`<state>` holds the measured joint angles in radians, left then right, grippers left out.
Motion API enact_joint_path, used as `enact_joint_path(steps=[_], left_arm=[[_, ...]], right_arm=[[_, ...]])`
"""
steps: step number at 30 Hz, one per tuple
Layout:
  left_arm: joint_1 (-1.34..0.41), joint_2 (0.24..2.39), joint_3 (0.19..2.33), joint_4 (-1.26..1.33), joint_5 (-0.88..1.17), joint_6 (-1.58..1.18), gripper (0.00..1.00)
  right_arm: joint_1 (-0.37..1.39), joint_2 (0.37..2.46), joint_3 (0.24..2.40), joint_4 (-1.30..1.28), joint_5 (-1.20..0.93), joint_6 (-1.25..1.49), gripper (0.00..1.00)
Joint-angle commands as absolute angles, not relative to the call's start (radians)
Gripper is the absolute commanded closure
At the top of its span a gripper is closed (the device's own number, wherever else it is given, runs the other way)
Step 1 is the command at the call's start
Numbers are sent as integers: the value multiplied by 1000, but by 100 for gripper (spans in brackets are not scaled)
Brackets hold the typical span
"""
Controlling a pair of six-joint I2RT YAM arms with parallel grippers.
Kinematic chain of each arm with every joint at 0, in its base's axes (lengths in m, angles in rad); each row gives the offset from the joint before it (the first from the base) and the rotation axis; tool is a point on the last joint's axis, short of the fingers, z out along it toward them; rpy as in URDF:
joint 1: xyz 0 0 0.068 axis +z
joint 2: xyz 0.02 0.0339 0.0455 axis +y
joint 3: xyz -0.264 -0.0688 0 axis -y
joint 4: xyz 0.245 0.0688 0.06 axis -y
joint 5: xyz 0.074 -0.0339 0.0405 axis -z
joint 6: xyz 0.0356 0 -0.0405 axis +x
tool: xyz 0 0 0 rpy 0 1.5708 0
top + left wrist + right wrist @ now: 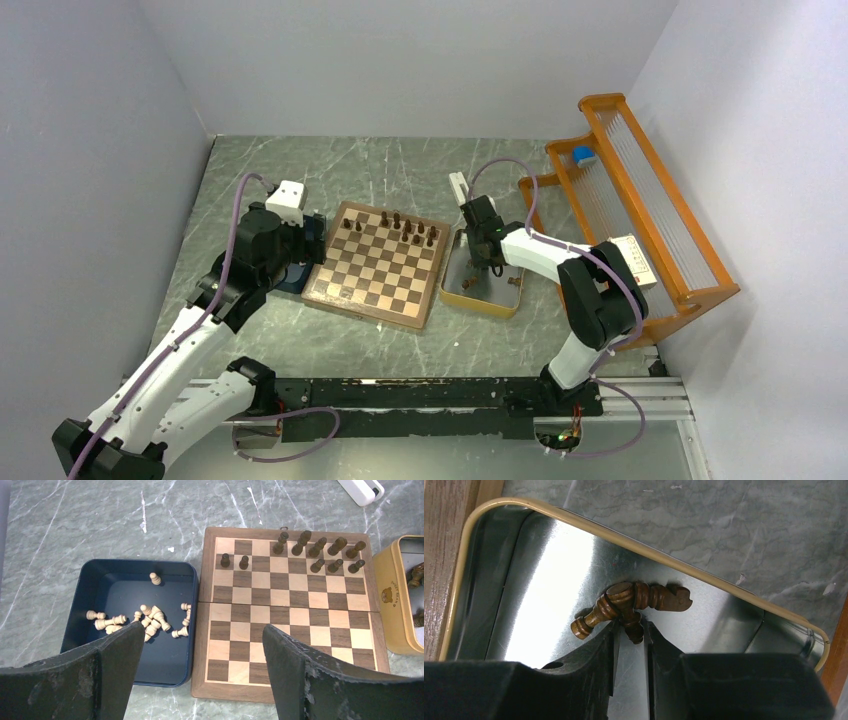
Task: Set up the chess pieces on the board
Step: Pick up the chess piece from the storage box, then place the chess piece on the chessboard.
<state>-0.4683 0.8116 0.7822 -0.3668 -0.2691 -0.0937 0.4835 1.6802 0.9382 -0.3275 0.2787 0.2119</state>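
The board [378, 268] lies mid-table, with several dark chess pieces [400, 226] standing upright along its far rows; the left wrist view shows the board [280, 621] and these pieces [310, 547] too. My right gripper [487, 268] reaches down into the yellow-rimmed tin [482, 300]. In the right wrist view it [630, 630] is closing on a dark chess piece [632, 626] that lies among two other dark pieces, one of them a knight [664, 598]. My left gripper [202, 630] is open and empty, above the board's left edge.
A dark blue tray [125, 662] left of the board holds several light wooden pieces [150, 617]. An orange rack [640, 200] stands at the right wall. A white block [458, 187] lies behind the tin. The tin's rim [459, 580] is next to the board's edge.
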Motion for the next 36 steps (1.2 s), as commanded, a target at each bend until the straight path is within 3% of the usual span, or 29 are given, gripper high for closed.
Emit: enact_joint_path(steps=[1,8,22,36], left_arm=[[-471,806,790,-356,-263,-89,9],[-471,807,790,-356,-262,-89,9],[-472,823,787,-342,-217,-114,11],[-471,883,828,-285,66,-163,15]], right_arm=[[477,1689,961,-335,263,220,72],[477,1689,987,-407,303,261,83],[477,1479,1018,-560,260,311,89],[477,1367,1096,-606,117,317,89]])
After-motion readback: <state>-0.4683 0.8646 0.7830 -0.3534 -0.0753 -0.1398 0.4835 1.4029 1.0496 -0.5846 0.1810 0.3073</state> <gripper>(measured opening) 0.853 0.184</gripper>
